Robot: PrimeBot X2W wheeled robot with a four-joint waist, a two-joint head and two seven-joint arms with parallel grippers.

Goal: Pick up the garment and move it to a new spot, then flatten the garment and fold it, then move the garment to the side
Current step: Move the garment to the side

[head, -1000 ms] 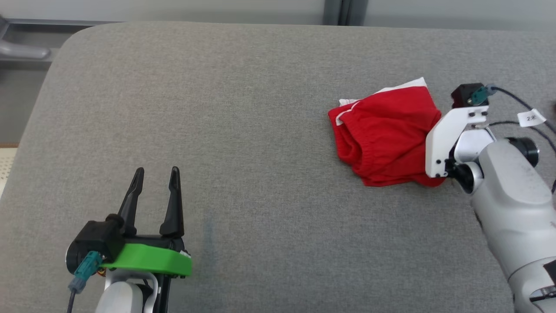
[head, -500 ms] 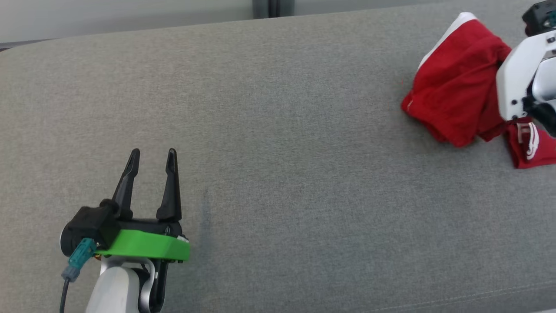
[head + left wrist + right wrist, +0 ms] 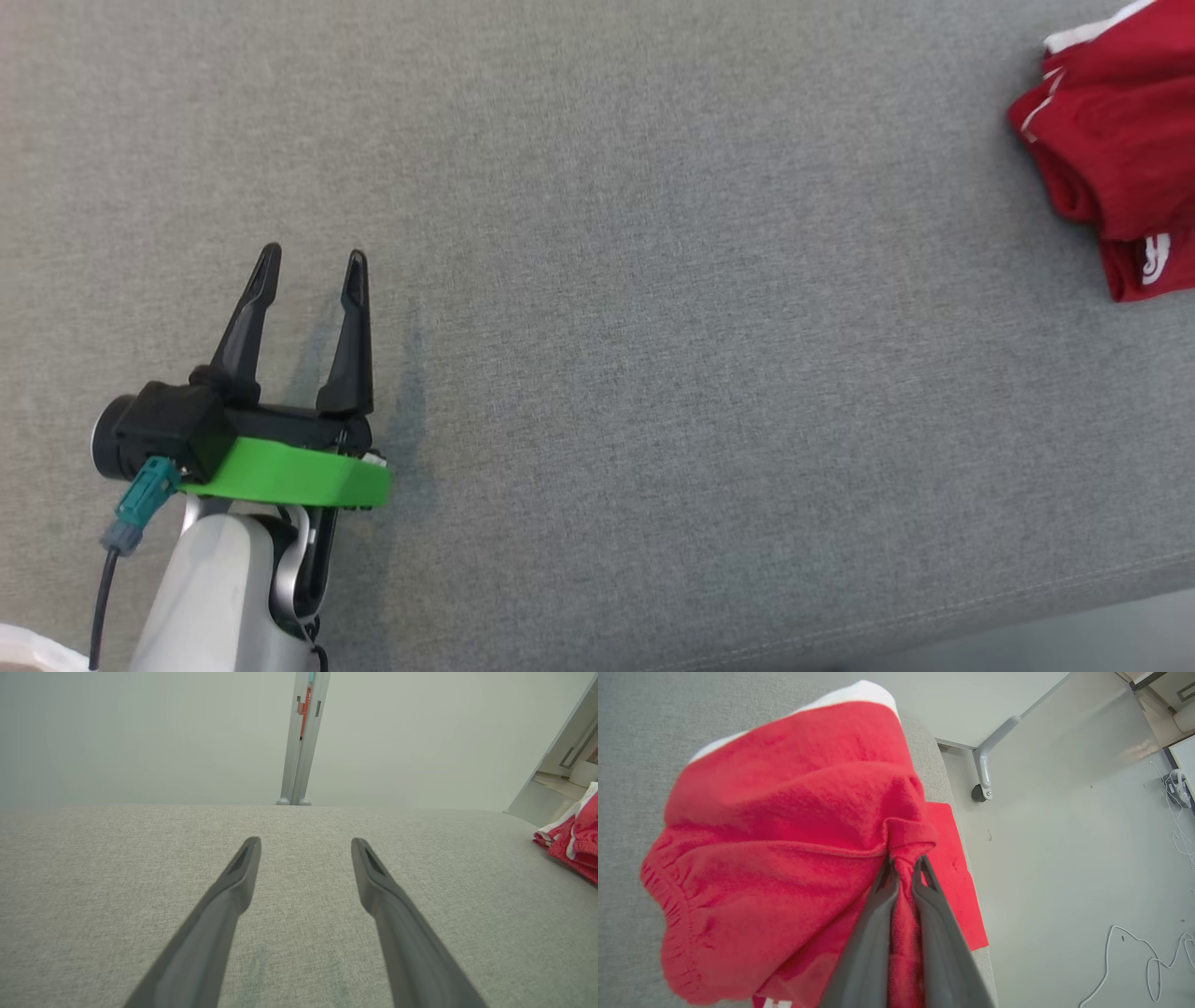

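Note:
The garment [image 3: 1116,149] is a pair of red shorts with white trim, bunched at the right edge of the head view. In the right wrist view my right gripper [image 3: 903,865] is shut on a pinched fold of the garment [image 3: 784,840], which hangs bunched from the fingers above the grey surface. The garment's edge [image 3: 572,842] also peeks in at the right of the left wrist view. My left gripper [image 3: 311,266] stands open at the lower left, far from the garment, nothing between its fingers [image 3: 243,868].
The grey fabric surface [image 3: 653,327] spreads wide between my left gripper and the garment. Its front edge [image 3: 934,621] runs along the lower right. Past its far edge, floor, a caster leg [image 3: 983,788] and white cables [image 3: 1148,961] show.
The head camera has tilted down, my right arm has carried the garment to the picture's right edge and the right arm has left the picture. The garment was lifted off the surface. Left gripper still open, but moved sideways and a little lower.

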